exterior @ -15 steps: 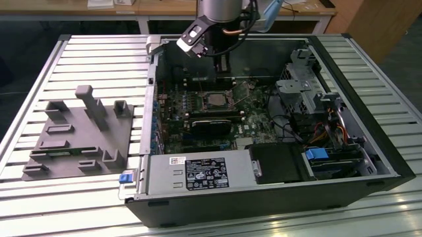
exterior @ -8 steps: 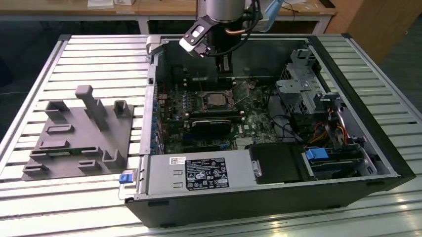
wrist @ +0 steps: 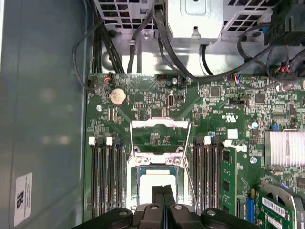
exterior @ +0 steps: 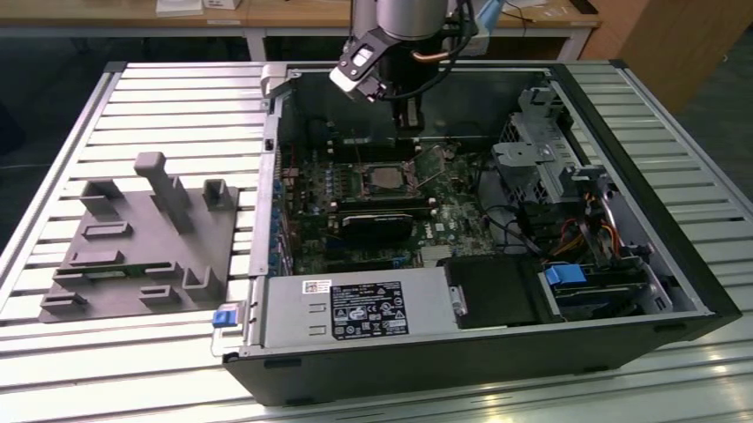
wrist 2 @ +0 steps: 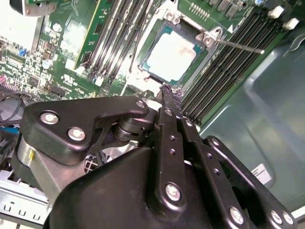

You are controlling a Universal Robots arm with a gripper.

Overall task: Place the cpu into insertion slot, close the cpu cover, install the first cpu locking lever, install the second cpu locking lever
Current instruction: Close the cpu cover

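The cpu (wrist: 157, 187), a pale square chip, lies in the insertion slot (wrist: 135, 177) on the green board; it also shows in the second wrist view (wrist 2: 171, 55) and the exterior view (exterior: 383, 179). The cpu cover (wrist: 160, 125), a thin silver frame, stands flipped open on the slot's right side in the exterior view. A thin wire locking lever (wrist: 189, 187) sticks up beside the slot, and is seen as a rod (wrist 2: 238, 46) in the second wrist view. My gripper (wrist: 163, 193) hovers well above the board near the cpu, fingers shut together with nothing between them; its tip (wrist 2: 169, 91) also shows in the second wrist view.
Black memory slots (wrist: 106, 176) flank the socket on both sides. A black card (exterior: 376, 225) lies below the socket in the exterior view. Cables and a drive cage (exterior: 535, 159) fill the case's right side. A grey fixture (exterior: 141, 238) sits outside the case on the slatted table.
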